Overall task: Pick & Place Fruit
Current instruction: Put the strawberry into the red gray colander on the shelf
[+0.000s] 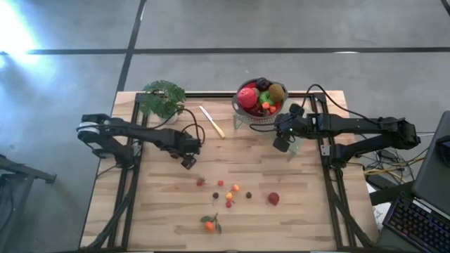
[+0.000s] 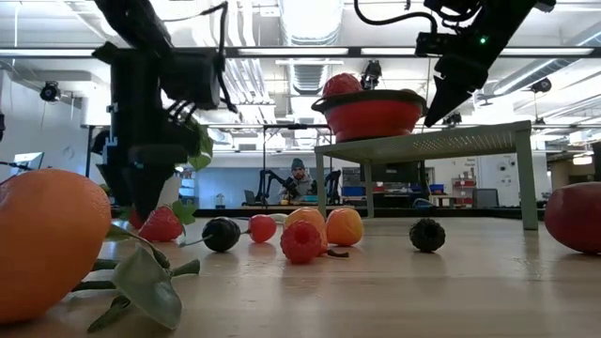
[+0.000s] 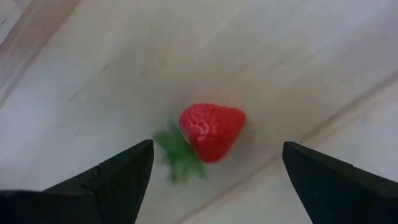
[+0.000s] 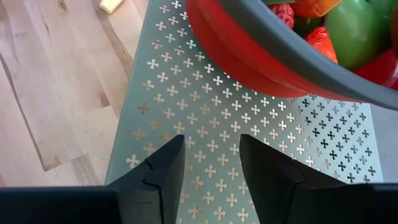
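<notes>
Right now the left gripper (image 1: 190, 161) hovers over a strawberry (image 3: 210, 130) on the table (image 1: 302, 218), its jaws spread wide with the fruit between them and nothing yet held. The right gripper (image 1: 283, 144) hangs beside the bowl (image 1: 247, 107) on its perforated stand (image 4: 186, 106); its fingers (image 4: 163, 168) stand slightly apart and hold nothing.

Several pieces already fill the bowl. More fruit lies loose across the middle of the table: small berries (image 1: 229, 195), a red piece (image 1: 273, 199), and a leafy tangerine (image 1: 209, 225) nearer the front edge.

The strawberry looks light and small, with a bumpy skin that should give some grip. It tapers toward its tip, so a hold there would likely squeeze it out. Closing across the broad shoulder, just below the green leaves (image 3: 177, 149), seems safest. A gentle close should do, since a piece this small could pop sideways under a hard pinch.
</notes>
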`<state>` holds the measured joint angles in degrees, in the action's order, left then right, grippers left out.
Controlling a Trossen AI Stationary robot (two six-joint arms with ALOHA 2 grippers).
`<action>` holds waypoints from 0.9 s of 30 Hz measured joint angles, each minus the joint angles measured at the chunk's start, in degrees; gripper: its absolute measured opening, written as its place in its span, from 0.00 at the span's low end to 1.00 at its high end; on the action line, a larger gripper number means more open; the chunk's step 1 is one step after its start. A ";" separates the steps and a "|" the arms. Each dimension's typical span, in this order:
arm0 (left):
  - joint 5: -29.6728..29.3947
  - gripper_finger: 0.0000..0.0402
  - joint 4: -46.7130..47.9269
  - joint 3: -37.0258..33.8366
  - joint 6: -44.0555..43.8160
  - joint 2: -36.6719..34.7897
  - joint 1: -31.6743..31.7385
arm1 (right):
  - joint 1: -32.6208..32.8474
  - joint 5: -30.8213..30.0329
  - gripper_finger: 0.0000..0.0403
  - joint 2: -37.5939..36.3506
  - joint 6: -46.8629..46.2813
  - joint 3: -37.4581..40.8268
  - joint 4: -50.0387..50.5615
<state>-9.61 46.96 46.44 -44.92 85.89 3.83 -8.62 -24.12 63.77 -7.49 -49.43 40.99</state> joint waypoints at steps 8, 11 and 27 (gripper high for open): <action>0.75 0.90 -4.16 0.02 3.73 2.48 1.47 | 0.00 0.02 0.28 0.02 0.17 -0.02 0.03; 1.60 0.90 -4.44 0.02 4.40 2.66 1.64 | 0.00 0.02 0.25 0.04 0.13 -0.02 0.16; 4.81 0.67 -4.46 -0.72 5.52 2.03 1.74 | 0.00 0.04 0.16 0.04 0.15 -0.02 0.20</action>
<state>-4.80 42.50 45.71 -39.39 87.92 5.56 -8.62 -24.08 63.81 -7.34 -49.45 41.19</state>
